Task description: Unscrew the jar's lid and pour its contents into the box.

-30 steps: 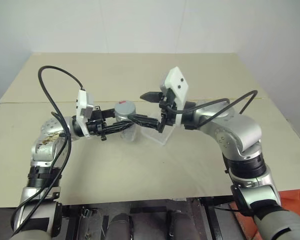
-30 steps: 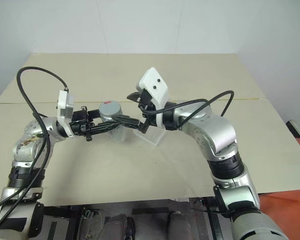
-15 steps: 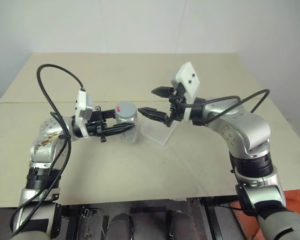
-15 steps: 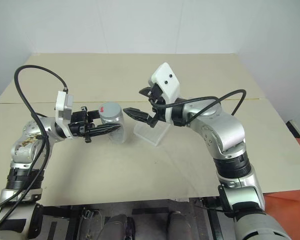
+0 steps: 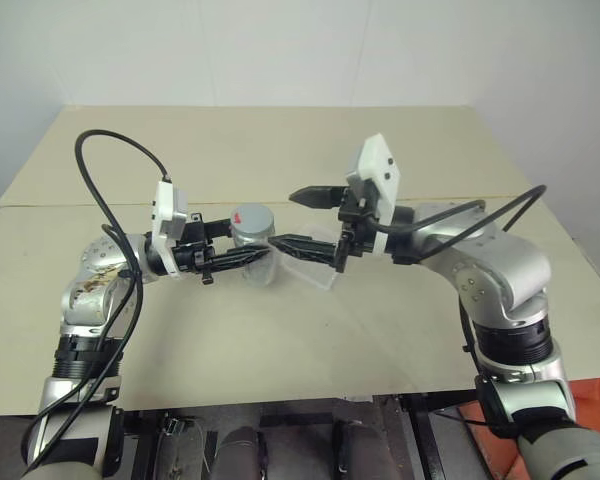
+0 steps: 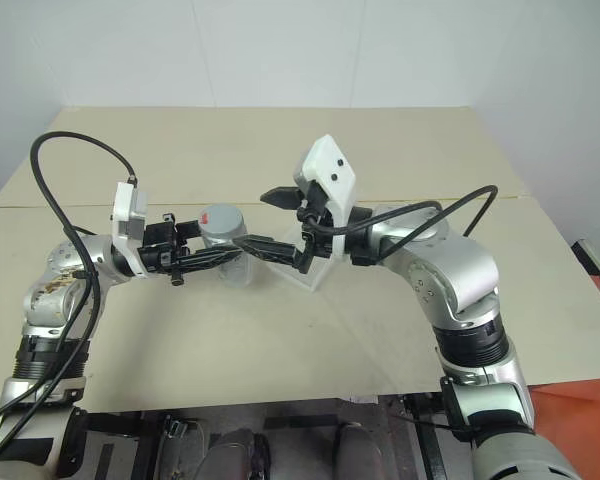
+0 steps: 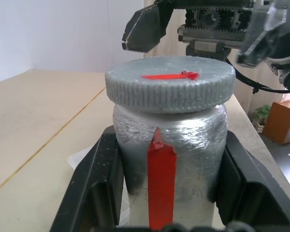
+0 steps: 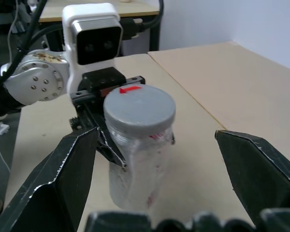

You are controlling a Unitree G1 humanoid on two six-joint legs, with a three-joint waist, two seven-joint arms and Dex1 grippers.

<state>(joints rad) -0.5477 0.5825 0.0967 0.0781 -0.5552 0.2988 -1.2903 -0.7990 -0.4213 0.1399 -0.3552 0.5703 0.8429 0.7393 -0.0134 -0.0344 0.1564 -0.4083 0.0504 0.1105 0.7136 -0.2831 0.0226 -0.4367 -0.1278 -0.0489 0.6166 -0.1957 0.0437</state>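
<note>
My left gripper [image 5: 248, 243] is shut on the jar [image 5: 254, 236], a silvery cylinder with a red stripe [image 7: 160, 179], and holds it upright above the table. The grey lid [image 5: 250, 216] with its red mark sits on top of the jar [image 7: 169, 140]. Just right of the jar at lid height, my right gripper [image 5: 282, 218] stands open, its fingers pointing toward the jar and touching nothing. The clear box [image 5: 320, 272] lies on the table below the right fingers. The contents are hidden inside the jar.
The beige table [image 5: 280, 340] stretches wide around both arms, with a seam [image 5: 70, 205] running across it behind them. A black cable [image 5: 105, 165] loops up from the left wrist and another [image 5: 500, 205] from the right arm.
The right gripper drew off to the right, then came back toward the jar, staying open. The left gripper and the jar held still.
</note>
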